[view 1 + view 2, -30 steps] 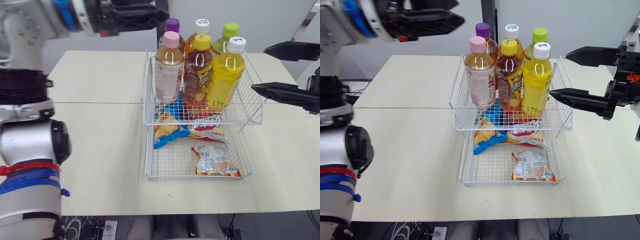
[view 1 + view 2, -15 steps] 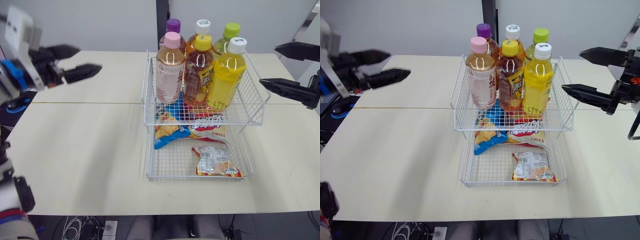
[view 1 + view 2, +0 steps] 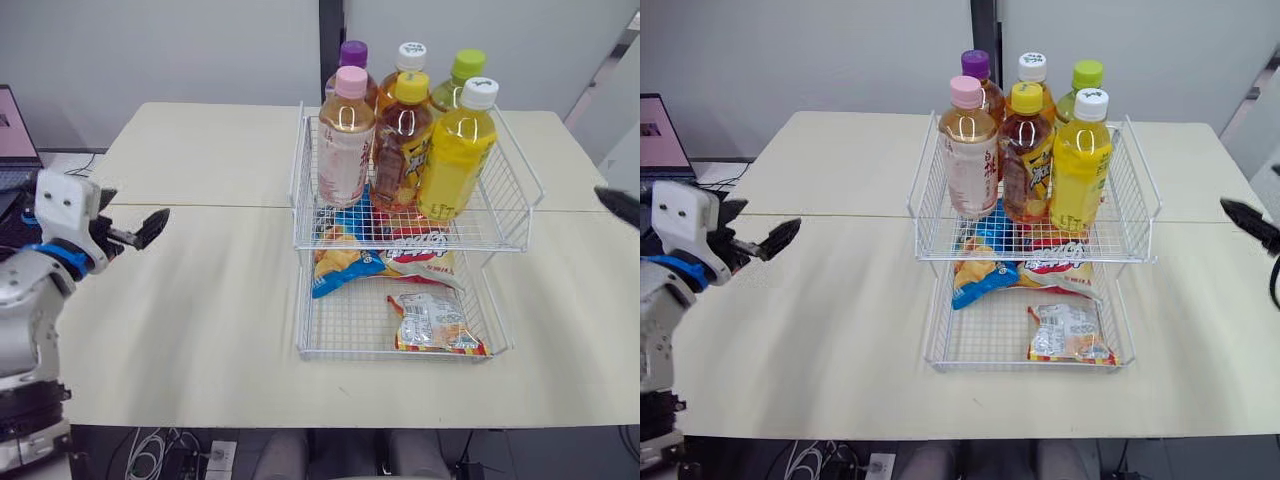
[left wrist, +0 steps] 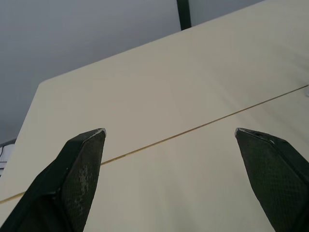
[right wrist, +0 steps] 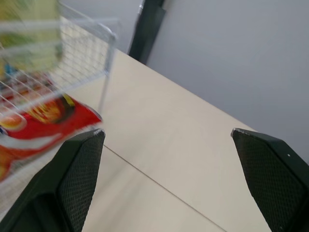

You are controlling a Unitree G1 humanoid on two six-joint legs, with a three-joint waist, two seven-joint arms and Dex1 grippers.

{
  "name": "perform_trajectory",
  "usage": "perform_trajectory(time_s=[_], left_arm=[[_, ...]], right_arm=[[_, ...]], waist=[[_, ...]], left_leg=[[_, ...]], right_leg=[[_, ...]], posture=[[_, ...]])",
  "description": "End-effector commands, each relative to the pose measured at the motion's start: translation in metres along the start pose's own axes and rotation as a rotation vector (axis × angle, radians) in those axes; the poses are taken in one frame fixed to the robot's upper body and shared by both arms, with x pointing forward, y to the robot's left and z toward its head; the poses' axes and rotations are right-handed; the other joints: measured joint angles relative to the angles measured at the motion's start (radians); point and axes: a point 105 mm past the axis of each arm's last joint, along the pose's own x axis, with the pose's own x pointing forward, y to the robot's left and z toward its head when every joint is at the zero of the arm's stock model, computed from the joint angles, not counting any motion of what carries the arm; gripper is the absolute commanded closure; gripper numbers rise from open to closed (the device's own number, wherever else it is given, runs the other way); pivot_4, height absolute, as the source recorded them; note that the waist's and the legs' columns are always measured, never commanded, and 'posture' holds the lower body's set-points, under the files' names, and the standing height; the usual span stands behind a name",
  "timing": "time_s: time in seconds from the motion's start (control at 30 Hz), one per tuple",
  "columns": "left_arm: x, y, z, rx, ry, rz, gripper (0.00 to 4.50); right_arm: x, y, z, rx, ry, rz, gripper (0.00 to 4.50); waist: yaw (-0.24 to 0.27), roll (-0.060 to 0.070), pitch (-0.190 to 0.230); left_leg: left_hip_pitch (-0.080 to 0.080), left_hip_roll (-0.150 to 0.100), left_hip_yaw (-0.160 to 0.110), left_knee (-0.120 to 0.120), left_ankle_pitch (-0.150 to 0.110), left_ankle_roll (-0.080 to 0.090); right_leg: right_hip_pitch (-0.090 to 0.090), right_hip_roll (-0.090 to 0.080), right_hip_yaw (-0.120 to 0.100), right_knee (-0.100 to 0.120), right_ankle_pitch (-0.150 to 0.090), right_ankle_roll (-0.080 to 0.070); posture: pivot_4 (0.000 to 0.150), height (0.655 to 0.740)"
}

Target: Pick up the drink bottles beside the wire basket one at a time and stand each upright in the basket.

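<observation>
Left eye view: six drink bottles (image 3: 455, 160) stand upright in the wire basket (image 3: 505, 228)'s top tier, and the left gripper (image 3: 130, 214) hovers well to the basket's left. Left wrist view: jaws wide apart, empty. Right wrist view: the right gripper (image 5: 166, 131), near the basket's corner, is spread wide and holds nothing.

The wire basket (image 3: 305, 190) stood mid-table (image 3: 200, 330) and blocked any straight pass across. Its upper tier (image 3: 505, 215) was crowded with six upright bottles (image 3: 400, 140) in two rows of three, caps rising above the rim and packed close. Only a narrow strip of mesh stayed bare along the right wall. The lower tier (image 3: 345, 335) sat beneath, its back half roofed over, with snack bags (image 3: 430, 322) on its floor and bare mesh at front left. Broad bare tabletop lay left of the basket, with a narrower stretch to its right. A laptop (image 3: 12, 135) stood beyond the table's left edge.
</observation>
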Motion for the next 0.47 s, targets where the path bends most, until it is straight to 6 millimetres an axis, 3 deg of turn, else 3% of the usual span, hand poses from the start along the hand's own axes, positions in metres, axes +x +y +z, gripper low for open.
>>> perform_trajectory(time_s=[0.03,0.13,0.27,0.47], left_arm=[[-0.004,0.005,-0.01,0.025,-0.011,0.084,0.04],[-0.007,0.003,-0.034,0.004,0.028,0.136,0.04],[-0.01,-0.004,-0.047,-0.006,0.049,0.129,0.04],[-0.016,-0.008,-0.052,-0.025,0.067,0.099,0.04]], right_arm=[[-0.003,-0.006,-0.007,-0.064,-0.022,-0.087,0.0],[0.0,0.01,-0.038,-0.036,0.017,-0.082,0.0],[0.003,0.025,-0.063,-0.018,0.055,-0.053,0.0],[0.008,0.027,-0.069,0.005,0.061,-0.047,0.0]], waist=[[-0.005,0.0,0.0],[-0.01,0.001,-0.007],[-0.009,0.001,-0.007],[-0.008,0.003,-0.009]], left_leg=[[0.0,0.0,0.0,0.0,0.0,0.0],[0.002,0.001,0.0,0.0,0.0,0.0],[0.003,0.0,0.0,-0.001,0.0,0.0],[0.004,0.0,0.001,0.0,0.0,0.0]], right_leg=[[0.0,0.0,0.0,0.0,0.0,0.0],[0.001,0.0,0.001,0.002,0.0,0.0],[0.003,0.0,0.001,0.0,0.0,0.0],[0.003,0.003,0.001,0.001,0.0,0.0]], posture=[[0.15,0.74],[0.15,0.74],[0.15,0.74],[0.15,0.74]])
